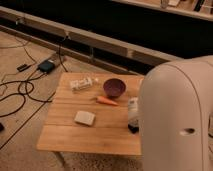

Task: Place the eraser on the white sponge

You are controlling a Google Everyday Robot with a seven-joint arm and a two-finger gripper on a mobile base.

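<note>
The white sponge (84, 118) lies flat on the wooden table (65, 137), left of its middle. My gripper (133, 119) shows as a pale piece at the table's right side, mostly hidden behind my big white arm housing (175, 120). A small dark spot (133, 128) sits at its lower end near the table top. I cannot tell whether that spot is the eraser. The gripper is well to the right of the sponge.
An orange carrot (106, 101) lies between the sponge and a dark purple bowl (114, 87). A whitish printed packet (81, 83) lies at the back left. Cables and a dark box (46, 66) lie on the floor to the left. The arm housing hides the table's right part.
</note>
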